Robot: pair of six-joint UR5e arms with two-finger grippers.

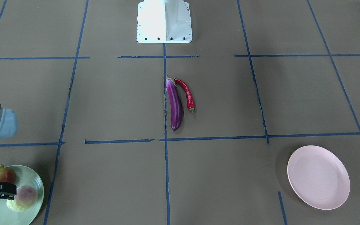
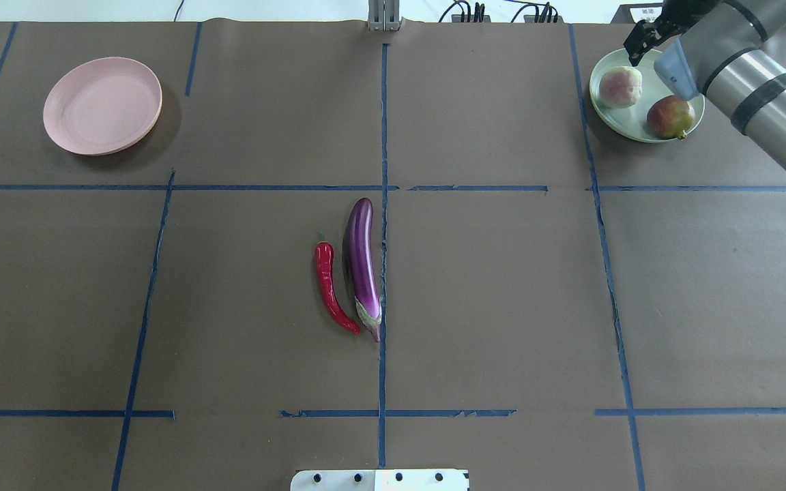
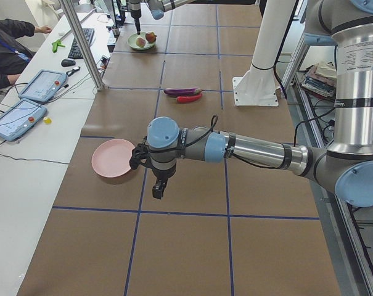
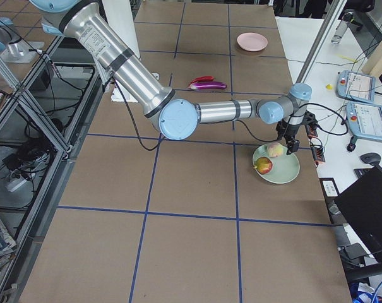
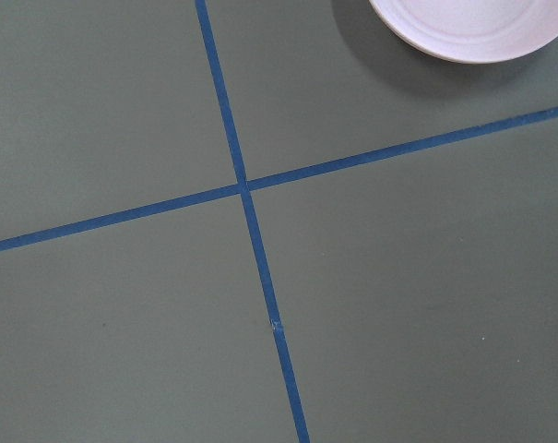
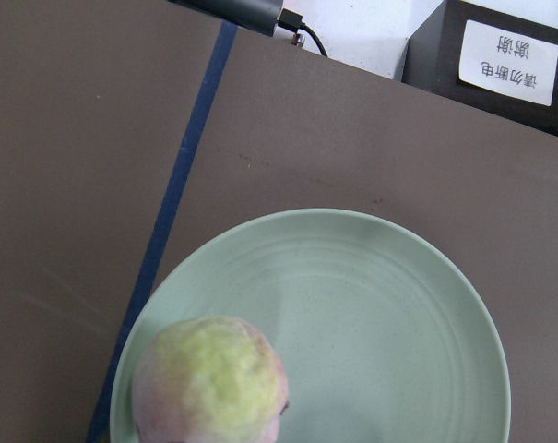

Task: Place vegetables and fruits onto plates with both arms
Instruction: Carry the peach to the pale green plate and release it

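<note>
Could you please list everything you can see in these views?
Eggplant: one, purple, mid-table beside the chili.
Chili: one, red, mid-table.
Fruits: two, a red-yellow fruit and a pale green fruit, on the green plate.
Plates: two; green plate on the robot's right, pink plate on its left, bare.
Tape lines: several, blue, across the brown table.
Base: one, white, robot's edge.
Grippers: two, black; right gripper above the green plate, left gripper near the pink plate.

We can read 1 sign only: a white label [image 6: 511, 65] on a black box [image 6: 445, 46], carrying 2 lines of Chinese characters, upside down to us, seemingly 请勿断电 and 谢谢.
</note>
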